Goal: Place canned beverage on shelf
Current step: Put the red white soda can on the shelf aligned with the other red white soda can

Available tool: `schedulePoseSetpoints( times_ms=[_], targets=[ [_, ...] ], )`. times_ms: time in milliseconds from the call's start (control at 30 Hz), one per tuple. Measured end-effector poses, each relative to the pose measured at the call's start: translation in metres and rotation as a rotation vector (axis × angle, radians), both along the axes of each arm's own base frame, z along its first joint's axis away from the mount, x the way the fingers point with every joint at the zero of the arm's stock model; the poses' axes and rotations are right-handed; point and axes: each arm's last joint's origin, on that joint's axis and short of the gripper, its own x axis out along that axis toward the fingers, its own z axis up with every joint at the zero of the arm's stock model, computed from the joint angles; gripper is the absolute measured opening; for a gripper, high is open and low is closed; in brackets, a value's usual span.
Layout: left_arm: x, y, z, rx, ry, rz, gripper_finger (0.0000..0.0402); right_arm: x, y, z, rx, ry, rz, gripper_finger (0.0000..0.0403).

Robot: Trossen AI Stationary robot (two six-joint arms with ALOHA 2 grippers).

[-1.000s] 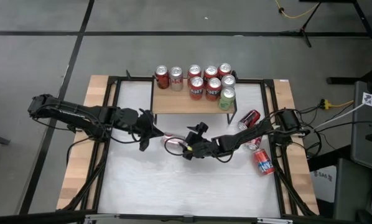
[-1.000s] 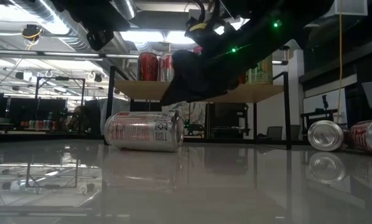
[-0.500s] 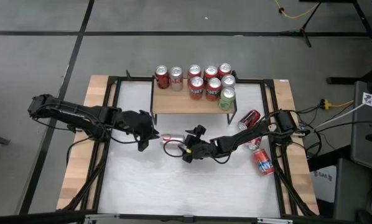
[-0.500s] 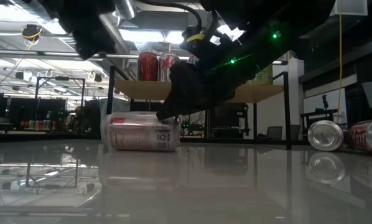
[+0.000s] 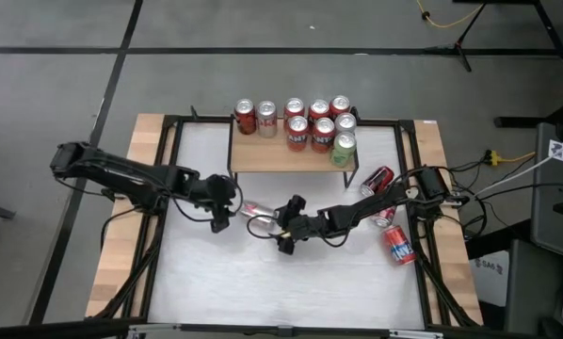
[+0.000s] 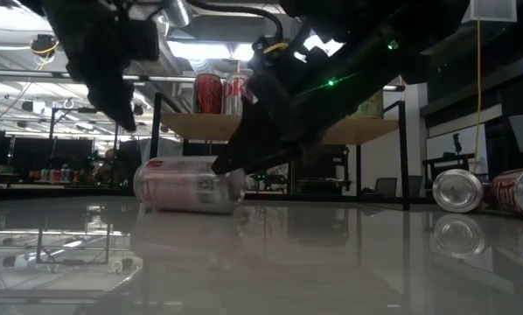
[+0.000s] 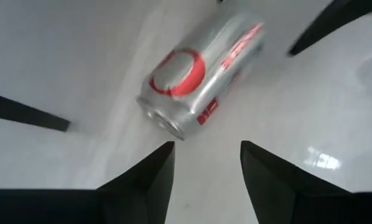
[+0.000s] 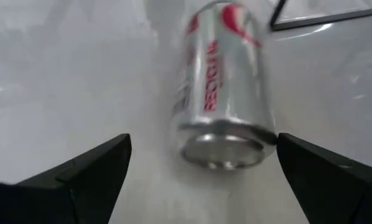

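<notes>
1. One left gripper (image 5: 221, 213), fingers parted, holds nothing beside the silver can (image 5: 260, 214).
2. Silver can lies sideways on the table (image 5: 263, 282), unshelved.
3. Right gripper (image 5: 287, 235) is spread wide, apparently to straddle it.
4. Shelf (image 5: 263, 155) bears upright cans.

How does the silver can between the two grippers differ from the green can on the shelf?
The silver can lies on its side on the white table; the green can stands upright on the shelf. The silver can is alone, apart from the others; the green can stands in a cluster of cans. The silver can carries red markings; the green can is green. Both look like ordinary drink cans of similar size.
</notes>
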Motion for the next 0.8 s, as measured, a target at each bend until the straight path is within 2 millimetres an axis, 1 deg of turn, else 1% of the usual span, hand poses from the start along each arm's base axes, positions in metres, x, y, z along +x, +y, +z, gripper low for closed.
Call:
schedulePoseSetpoints(
  times_ms=[100, 233, 367, 467, 600, 800],
  targets=[
    [0.008, -0.001, -0.013, 0.014, 0.061, -0.012, 0.0181, 0.0, 0.001, 0.0, 0.021, 0.004, 0.027, 0.0392],
    [0.016, -0.002, -0.03, 0.064, 0.14, -0.087, 0.0183, 0.0, 0.001, 0.0, 0.022, 0.001, 0.028, 0.0392],
    [0.025, -0.002, -0.041, 0.107, 0.158, -0.143, 0.0183, 0.001, 0.001, 0.001, 0.026, -0.016, 0.026, 0.0392],
    [0.03, -0.002, -0.046, 0.121, 0.157, -0.152, 0.0183, 0.001, 0.001, 0.002, 0.026, -0.017, 0.026, 0.0392],
    [0.031, -0.002, -0.049, 0.121, 0.169, -0.152, 0.0183, 0.002, 0.002, 0.003, 0.028, -0.026, 0.027, 0.0392],
    [0.031, -0.004, -0.049, 0.08, 0.166, -0.175, 0.0183, 0.013, 0.005, 0.019, 0.018, -0.077, 0.044, 0.0392]
  ],
)
